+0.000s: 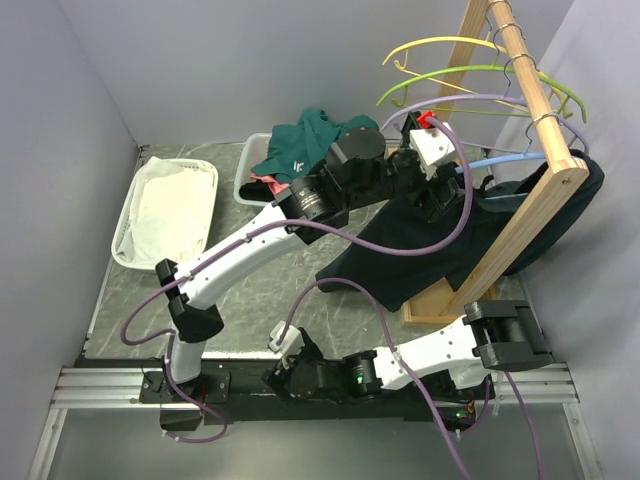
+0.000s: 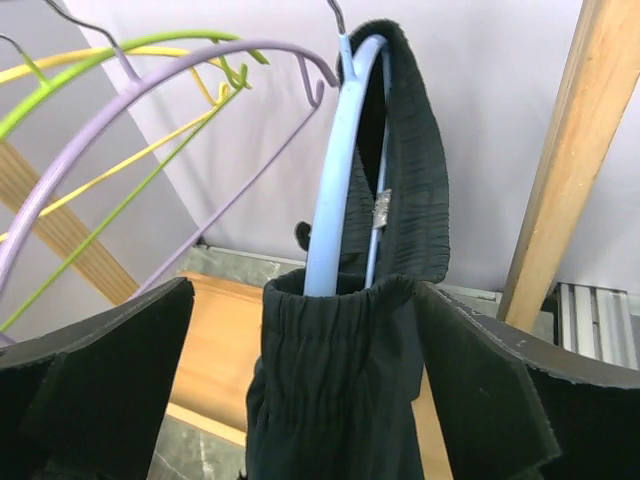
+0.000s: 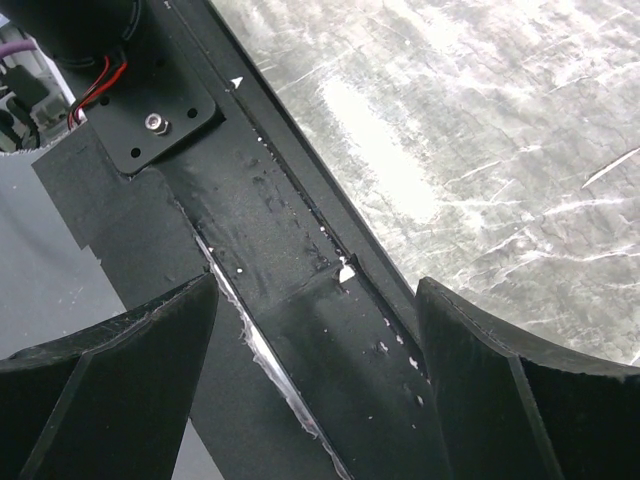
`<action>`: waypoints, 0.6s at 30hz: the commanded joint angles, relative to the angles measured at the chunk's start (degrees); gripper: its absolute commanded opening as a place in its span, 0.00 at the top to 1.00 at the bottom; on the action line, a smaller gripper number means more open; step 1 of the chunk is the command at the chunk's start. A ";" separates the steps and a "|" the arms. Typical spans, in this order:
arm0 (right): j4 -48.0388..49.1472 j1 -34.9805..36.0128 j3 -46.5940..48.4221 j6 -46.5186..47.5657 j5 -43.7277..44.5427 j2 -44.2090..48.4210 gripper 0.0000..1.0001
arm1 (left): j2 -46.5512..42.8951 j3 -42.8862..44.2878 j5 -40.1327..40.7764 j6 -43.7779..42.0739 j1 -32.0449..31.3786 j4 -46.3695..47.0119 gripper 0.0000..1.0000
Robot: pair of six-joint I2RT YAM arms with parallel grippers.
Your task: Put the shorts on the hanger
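Grey table (image 1: 250,320) below. At 2 o'clock, black shorts (image 1: 420,250) hang on blue hanger (image 2: 328,170). Left gripper (image 2: 305,290) is open around them; right gripper (image 3: 318,285) open.

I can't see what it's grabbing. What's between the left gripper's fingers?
The left wrist view shows the black shorts between the fingers of the left gripper, their waistband looped over the light-blue hanger.

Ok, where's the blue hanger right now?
Top view, upper right: the blue hanger hangs from the wooden rack, threaded into the shorts, just ahead of the left gripper.
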State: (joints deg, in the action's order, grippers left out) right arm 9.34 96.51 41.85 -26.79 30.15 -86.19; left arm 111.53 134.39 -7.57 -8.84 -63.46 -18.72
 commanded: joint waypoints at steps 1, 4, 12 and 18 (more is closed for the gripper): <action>0.76 0.17 -0.01 -0.99 2.28 -0.20 0.13 | -7.09 -3.15 2.47 0.58 -0.17 4.92 0.03; 0.76 0.17 0.17 -0.90 2.72 -0.47 0.12 | -10.87 -6.84 4.49 2.07 -0.17 4.22 0.04; 2.26 -1.49 -1.76 -1.86 3.51 0.94 0.09 | -23.71 -21.26 18.62 14.10 0.35 1.77 0.04; 2.87 -4.31 -4.75 -4.32 3.51 3.75 0.08 | -35.31 -35.84 25.32 27.46 3.95 -3.95 0.04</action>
State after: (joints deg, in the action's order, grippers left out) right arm 10.11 94.00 38.85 -28.32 31.48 -86.13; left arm 82.13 105.73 10.33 7.22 -61.80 -18.76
